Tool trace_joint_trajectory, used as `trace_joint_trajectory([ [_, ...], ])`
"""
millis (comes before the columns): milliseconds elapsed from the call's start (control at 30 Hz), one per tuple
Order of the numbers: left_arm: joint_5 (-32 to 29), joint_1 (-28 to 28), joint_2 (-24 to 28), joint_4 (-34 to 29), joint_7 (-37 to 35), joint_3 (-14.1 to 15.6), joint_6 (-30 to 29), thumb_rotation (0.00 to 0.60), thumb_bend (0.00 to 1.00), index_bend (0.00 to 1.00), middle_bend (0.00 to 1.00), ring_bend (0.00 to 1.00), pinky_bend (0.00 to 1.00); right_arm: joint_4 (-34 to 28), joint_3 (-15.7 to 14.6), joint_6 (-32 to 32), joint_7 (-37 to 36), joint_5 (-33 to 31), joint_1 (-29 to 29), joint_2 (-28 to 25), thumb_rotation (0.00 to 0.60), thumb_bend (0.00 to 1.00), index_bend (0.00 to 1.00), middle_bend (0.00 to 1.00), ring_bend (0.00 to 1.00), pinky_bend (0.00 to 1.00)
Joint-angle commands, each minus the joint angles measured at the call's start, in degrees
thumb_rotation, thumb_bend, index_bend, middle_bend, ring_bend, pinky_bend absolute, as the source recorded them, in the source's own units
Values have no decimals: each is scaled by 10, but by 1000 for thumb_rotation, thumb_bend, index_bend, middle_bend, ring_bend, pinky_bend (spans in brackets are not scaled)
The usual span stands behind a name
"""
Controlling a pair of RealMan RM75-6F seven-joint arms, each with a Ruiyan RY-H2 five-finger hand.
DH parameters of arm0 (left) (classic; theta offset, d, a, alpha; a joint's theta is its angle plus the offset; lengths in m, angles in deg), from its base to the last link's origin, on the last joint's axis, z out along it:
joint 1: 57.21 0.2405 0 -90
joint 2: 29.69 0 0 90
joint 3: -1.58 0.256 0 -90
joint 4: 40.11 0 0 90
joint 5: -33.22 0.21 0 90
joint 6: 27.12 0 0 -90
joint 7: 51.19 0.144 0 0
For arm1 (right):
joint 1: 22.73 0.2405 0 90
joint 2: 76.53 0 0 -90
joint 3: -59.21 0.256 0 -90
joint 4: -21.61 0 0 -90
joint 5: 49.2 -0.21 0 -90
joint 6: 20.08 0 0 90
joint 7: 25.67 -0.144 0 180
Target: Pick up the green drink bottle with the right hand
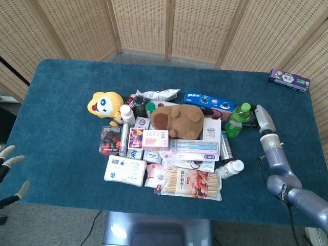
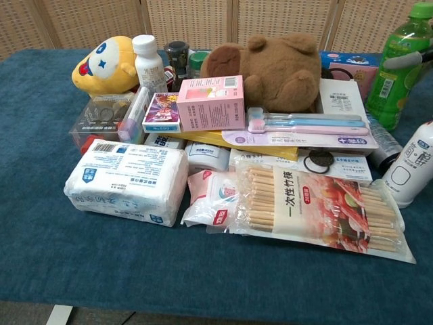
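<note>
At table's right: green drink bottle, upright, liquid inside, apparently in right hand fingers' grasp; left hand fingers apart.

"一次性竹筷" on the bamboo chopsticks pack; other labels too small.

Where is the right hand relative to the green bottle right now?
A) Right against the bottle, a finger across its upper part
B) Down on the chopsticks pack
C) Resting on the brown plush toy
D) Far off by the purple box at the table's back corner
A: in the chest view a grey finger crosses the green bottle near its top, and in the head view the right hand sits right beside it.
</note>
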State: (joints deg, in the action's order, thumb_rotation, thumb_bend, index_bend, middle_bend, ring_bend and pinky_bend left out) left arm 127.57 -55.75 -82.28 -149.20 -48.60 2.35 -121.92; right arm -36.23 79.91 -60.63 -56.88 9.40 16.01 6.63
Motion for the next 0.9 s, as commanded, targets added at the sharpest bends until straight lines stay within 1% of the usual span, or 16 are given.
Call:
trace_joint_trajectory([
  [33, -3, 1, -2, 4, -3, -1, 1, 517, 365, 265, 142, 74, 0, 6, 16, -44, 13, -12, -14, 11, 600, 150, 824, 1000, 1000, 808],
  [267, -2, -8, -9, 7, 0, -6, 13, 518, 364, 266, 142, 73, 0, -34, 33, -105, 1, -2, -50, -20, 600, 151, 823, 1000, 1000, 809],
  [500, 5, -11, -10, 4, 4, -6, 16, 518, 365, 266, 142, 74, 0, -107, 60, -167, 5, -5, -87, -75, 600, 149, 818, 1000, 1000, 809],
  [700, 8, -13, -15, 4, 7, -7, 19, 519, 363, 266, 141, 74, 0, -173, 70, -205, 15, 2, -115, -116, 600, 148, 816, 1000, 1000, 809],
  [900, 14, -19, -15, 0, 13, -9, 23, 518, 364, 267, 142, 74, 0, -219, 75, -227, 17, 9, -130, -140, 600, 148, 815, 1000, 1000, 809],
])
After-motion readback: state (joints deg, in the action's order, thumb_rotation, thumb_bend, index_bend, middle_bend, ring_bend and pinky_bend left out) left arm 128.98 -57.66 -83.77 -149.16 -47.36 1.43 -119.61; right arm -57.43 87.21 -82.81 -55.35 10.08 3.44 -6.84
